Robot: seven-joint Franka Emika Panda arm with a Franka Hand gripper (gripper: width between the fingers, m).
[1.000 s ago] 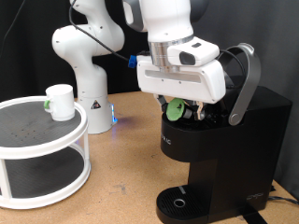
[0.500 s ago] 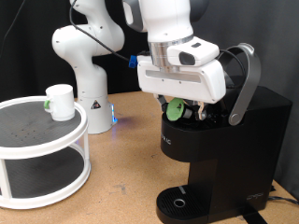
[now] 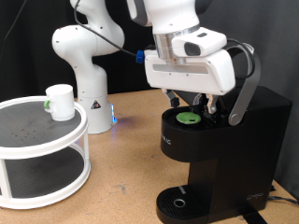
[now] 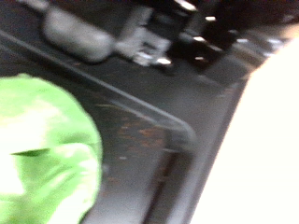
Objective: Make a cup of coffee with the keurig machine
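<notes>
Pincer (image 3: pixel 194 101) hangs just above the green pod (image 3: pixel 190 118) seated in the coffee maker (image 3: pixel 229 140), fingers apart, empty; retreat straight up.

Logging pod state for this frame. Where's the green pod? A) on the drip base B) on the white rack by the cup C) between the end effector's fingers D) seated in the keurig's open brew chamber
D: the green pod lies in the open top of the keurig machine, with the end effector just above it and apart.
</notes>
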